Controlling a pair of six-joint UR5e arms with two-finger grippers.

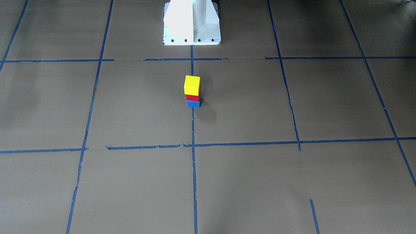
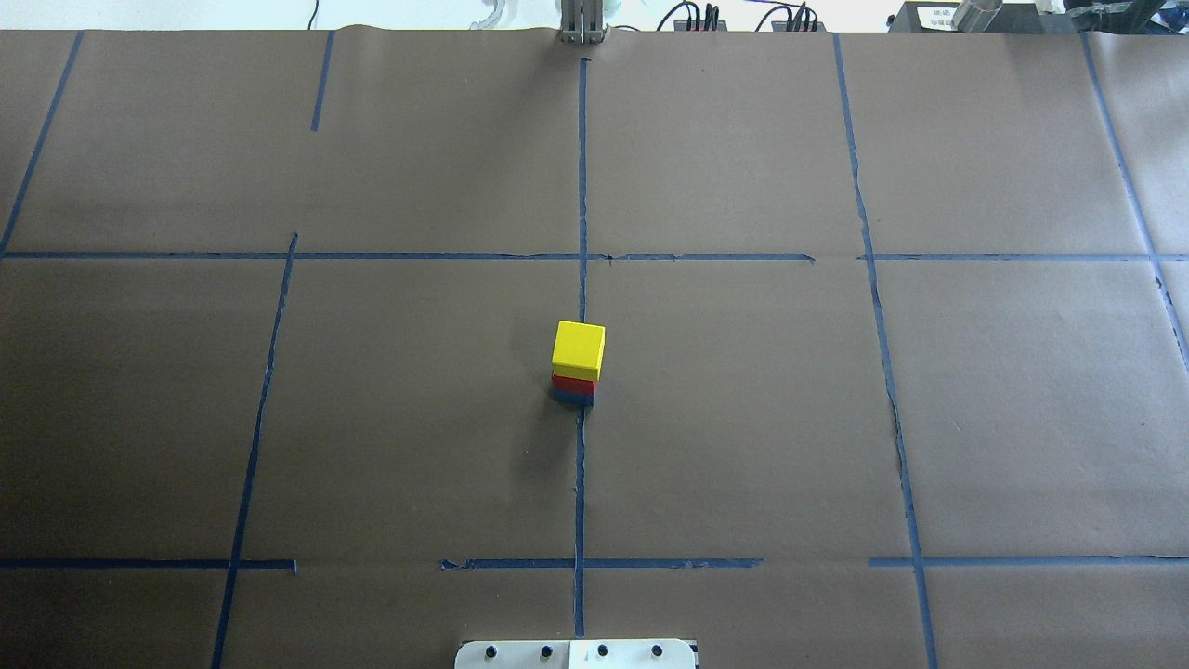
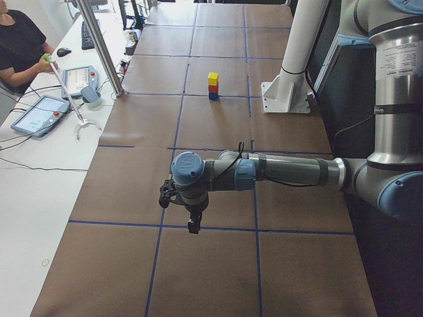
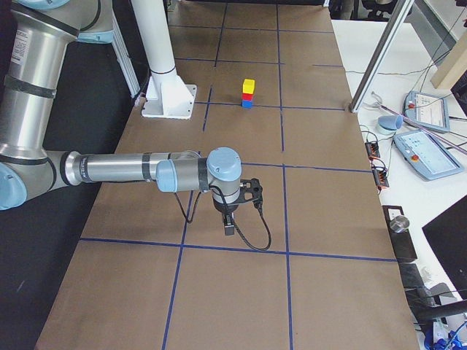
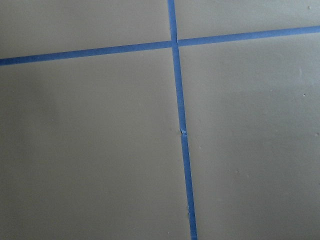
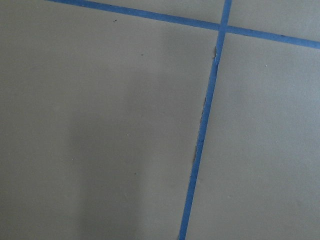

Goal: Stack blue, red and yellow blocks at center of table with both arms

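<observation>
A stack of three blocks stands at the table's centre on the blue tape line: the blue block [image 1: 193, 104] at the bottom, the red block [image 1: 193, 97] on it, the yellow block [image 1: 192, 85] on top. The stack also shows in the overhead view [image 2: 578, 351] and small in both side views [image 3: 213, 86] [image 4: 248, 93]. My left gripper [image 3: 193, 226] hangs over the table's left end, far from the stack. My right gripper [image 4: 229, 228] hangs over the right end. Both show only in the side views, so I cannot tell whether they are open or shut.
The robot's white base [image 1: 191, 22] stands behind the stack. Blue tape lines [image 2: 581, 465] grid the brown table. A metal post [image 3: 102, 49], tablets [image 3: 39, 113] and an operator [image 3: 20, 43] are off the table's side opposite the base. Both wrist views show only bare table and tape.
</observation>
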